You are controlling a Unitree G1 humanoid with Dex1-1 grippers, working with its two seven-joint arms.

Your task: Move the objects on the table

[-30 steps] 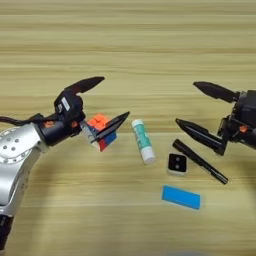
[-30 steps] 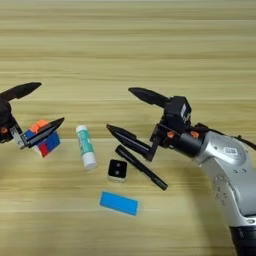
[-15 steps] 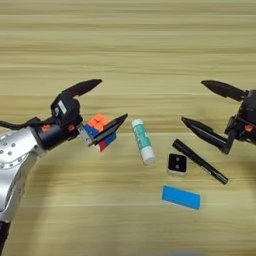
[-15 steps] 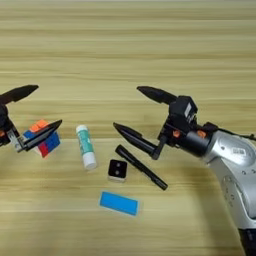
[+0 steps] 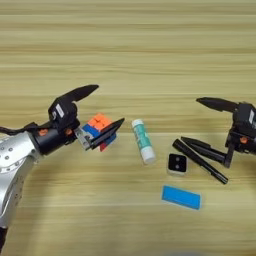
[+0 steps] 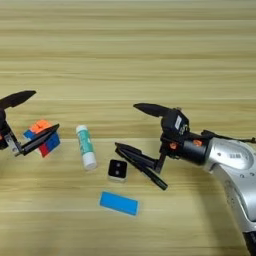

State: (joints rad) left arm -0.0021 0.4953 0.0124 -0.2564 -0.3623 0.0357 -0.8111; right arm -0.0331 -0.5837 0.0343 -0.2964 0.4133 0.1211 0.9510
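Five objects on your table: puzzle cube at 9 o'clock below the left gripper's wide fingers, unclamped; glue stick, square piece, black pen, blue block central. Right gripper spread wide, empty. Next, judge: lower right gripper toward pen

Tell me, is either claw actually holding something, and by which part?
Nothing is gripped. The left gripper is open above the puzzle cube, one finger crossing its front. The right gripper is open and empty.
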